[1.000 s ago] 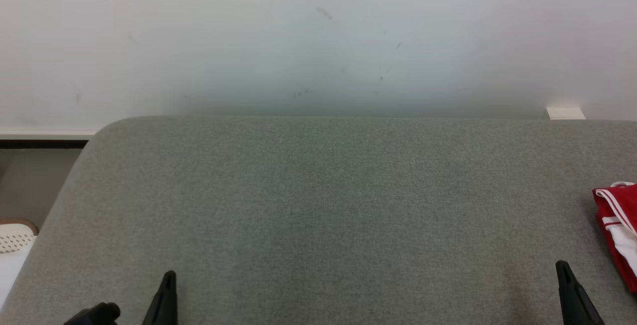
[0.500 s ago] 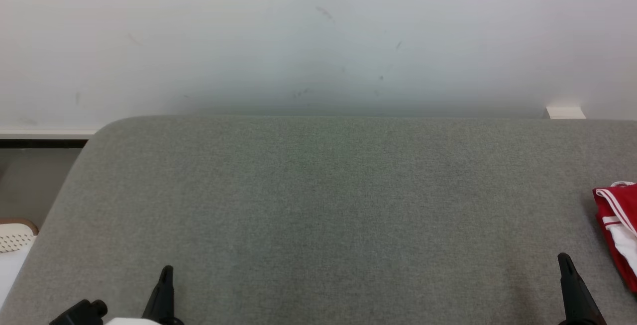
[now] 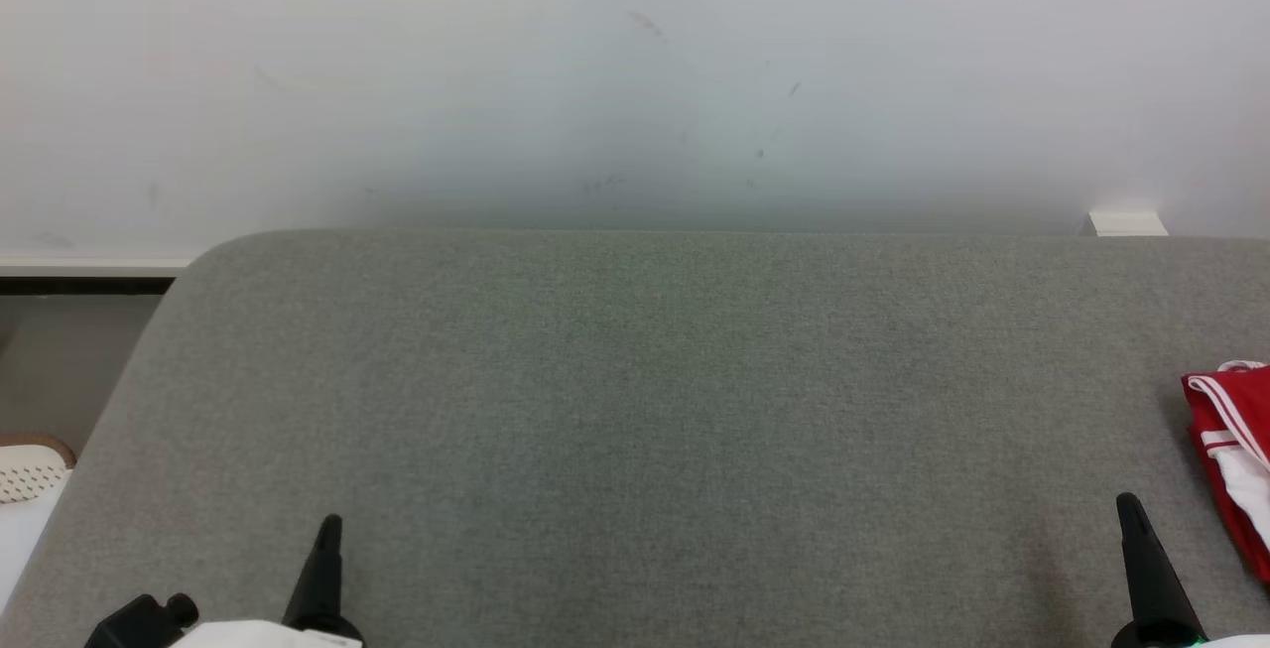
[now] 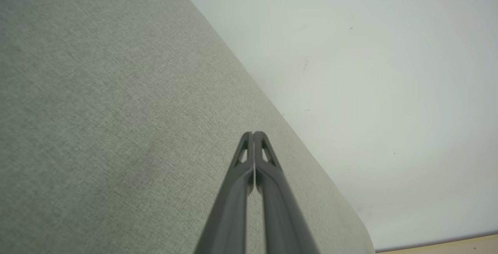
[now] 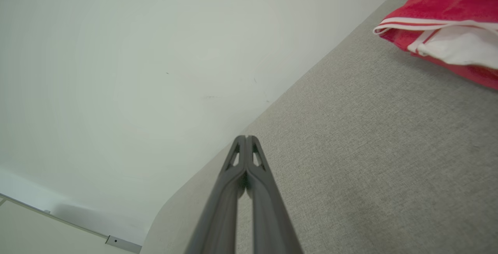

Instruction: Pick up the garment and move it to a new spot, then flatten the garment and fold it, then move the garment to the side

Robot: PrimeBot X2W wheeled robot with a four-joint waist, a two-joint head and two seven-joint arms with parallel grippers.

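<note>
The garment (image 3: 1235, 450) is red with white stripes and a white patch. It lies folded at the right edge of the grey fabric table (image 3: 645, 410), partly cut off by the frame. The right wrist view has the garment (image 5: 447, 24) at its top right. My right gripper (image 3: 1128, 505) is shut and empty near the table's front edge, a little left of the garment and apart from it; its fingers meet at the tip (image 5: 246, 137). My left gripper (image 3: 330, 526) is shut and empty at the front left, its fingertips pressed together (image 4: 253, 133).
A pale wall (image 3: 635, 82) rises behind the table's far edge. A small white block (image 3: 1126, 224) sits at the far right edge. Left of the table's rounded corner there is floor and a white perforated object (image 3: 30, 474).
Both grippers have crept slightly forward over the table, and pale forearm parts now show at the bottom edge. The garment has not moved.
</note>
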